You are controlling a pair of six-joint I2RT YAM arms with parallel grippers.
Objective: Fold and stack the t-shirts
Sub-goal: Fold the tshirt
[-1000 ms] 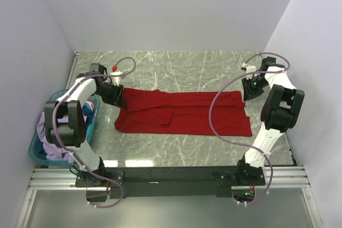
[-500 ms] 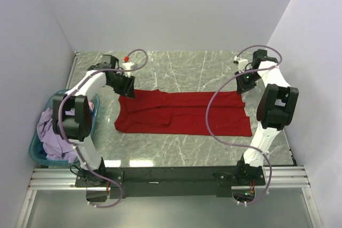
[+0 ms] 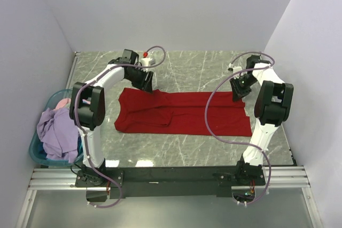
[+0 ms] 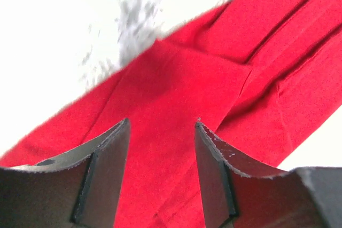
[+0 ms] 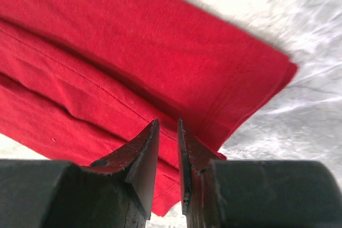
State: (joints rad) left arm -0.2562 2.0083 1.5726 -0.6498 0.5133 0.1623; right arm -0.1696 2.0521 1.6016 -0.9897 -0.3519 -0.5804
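Top external view: a red shirt (image 3: 181, 113) lies flat on the marble table (image 3: 187, 68), folded lengthwise into a long band running left to right. The left gripper (image 3: 148, 84) is over the shirt's far left corner, and the right gripper (image 3: 237, 90) is at its far right corner. Well left of the shirt, a teal basket (image 3: 33, 152) holds a crumpled lavender shirt (image 3: 56, 134) with a bit of pink cloth (image 3: 63, 101) behind it.

In the left wrist view the fingers (image 4: 107, 153) stand apart, released. Only the red cloth below shows in the gap, and nothing is between them.

In the right wrist view the fingers (image 5: 141, 153) are nearly together with a thin slit left between them and no cloth pinched in it. Their tips point at the shirt's layered edge near its corner, with bare marble just beyond. Whether either gripper touches the cloth I cannot tell.
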